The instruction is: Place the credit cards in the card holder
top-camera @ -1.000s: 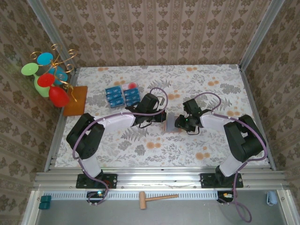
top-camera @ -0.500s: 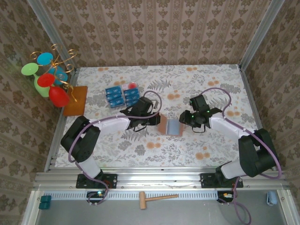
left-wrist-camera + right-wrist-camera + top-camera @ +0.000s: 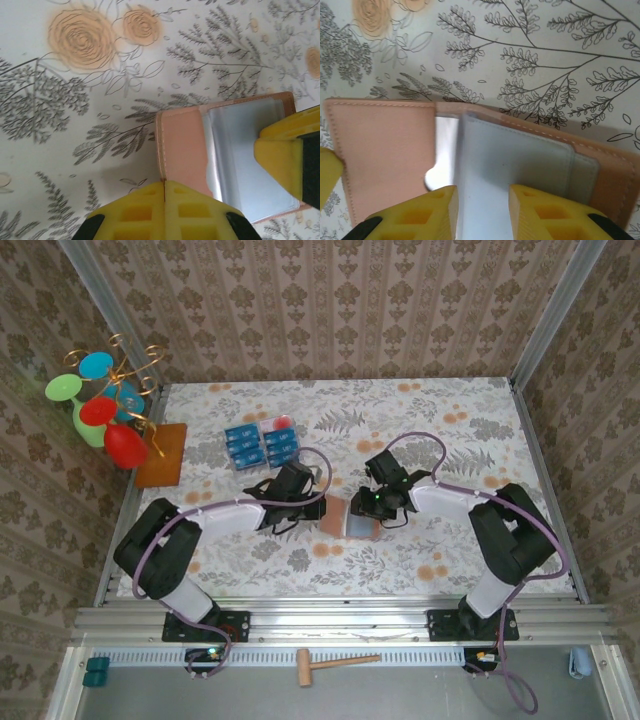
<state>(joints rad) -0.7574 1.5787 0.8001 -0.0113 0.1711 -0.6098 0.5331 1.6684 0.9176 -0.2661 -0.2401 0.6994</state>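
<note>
The card holder (image 3: 335, 521) lies open on the flowered table, tan flap to the left and greyish clear sleeve to the right. My left gripper (image 3: 318, 508) is shut on the edge of the tan flap (image 3: 182, 150), and the stitched rim runs straight into the closed yellow fingers (image 3: 150, 210). My right gripper (image 3: 368, 507) is open over the sleeve (image 3: 520, 155), with one finger on each side of it. In the left wrist view, a right finger (image 3: 287, 155) rests on the sleeve. The blue credit cards (image 3: 260, 445) lie in a block at the back left, away from both grippers.
A clear tray with a red dot (image 3: 282, 424) sits just behind the cards. An orange-brown mat (image 3: 162, 455) and a stand of coloured plastic glasses (image 3: 100, 405) fill the left edge. A wooden mallet (image 3: 335, 663) lies on the near rail.
The left gripper drew the card holder left and nearer. The right gripper pulled back to the right half a second ago, then came back over the sleeve.
</note>
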